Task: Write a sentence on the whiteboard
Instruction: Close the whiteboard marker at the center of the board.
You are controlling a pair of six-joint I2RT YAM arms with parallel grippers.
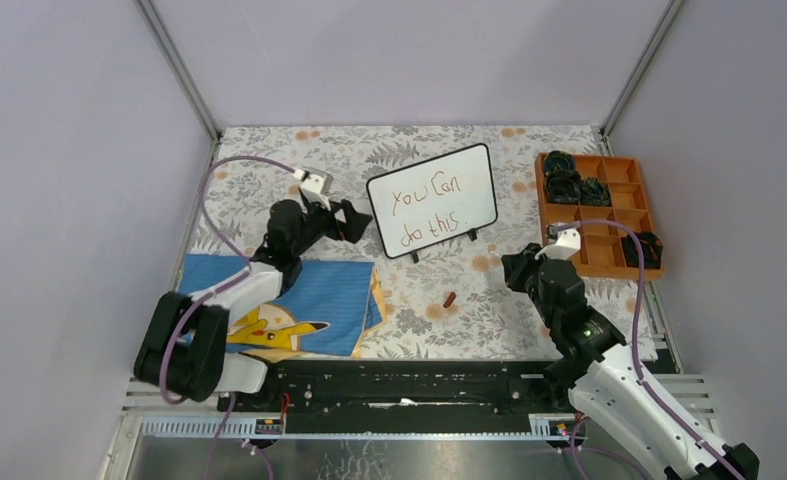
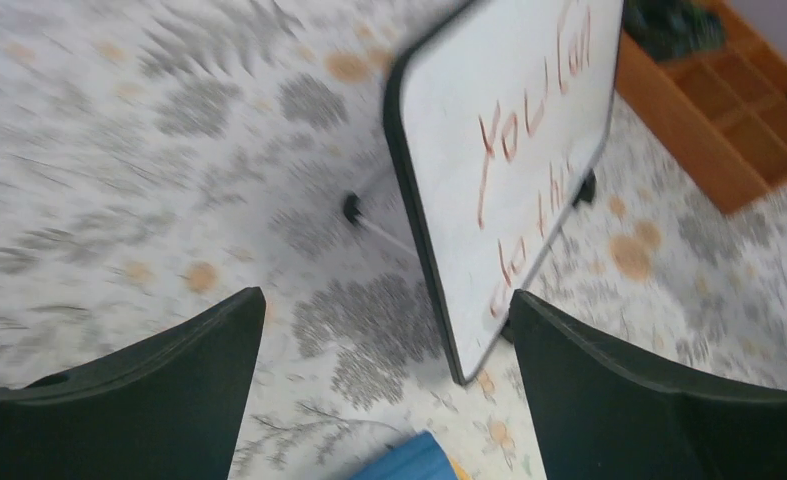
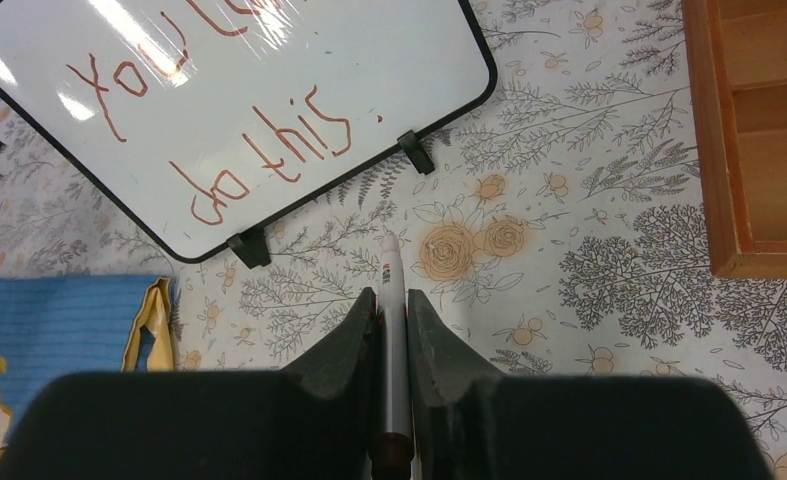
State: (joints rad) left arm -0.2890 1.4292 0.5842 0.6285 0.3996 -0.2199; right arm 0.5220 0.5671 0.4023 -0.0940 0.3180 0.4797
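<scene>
Nearest me the right hand (image 3: 391,300) grips a marker (image 3: 391,262), the left hand (image 2: 384,298) stands open beside the whiteboard (image 1: 479,170) in the middle of the counter (image 1: 419,325), and its sentence (image 1: 429,208) looks complete, so I think the next move is putting the marker down.

Reddish-brown sentence (image 1: 431,208) on white, black-framed whiteboard (image 1: 469,172); grey-leaf, orange-flower tablecloth (image 1: 489,300); orange tray (image 1: 624,195); blue cloth (image 1: 329,290) with yellow cartoon figure.

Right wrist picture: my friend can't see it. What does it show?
The right gripper pinches a marker pointing toward a whiteboard with red-brown handwriting ending "do this". An orange tray sits at the right on a flowery tablecloth.
</scene>
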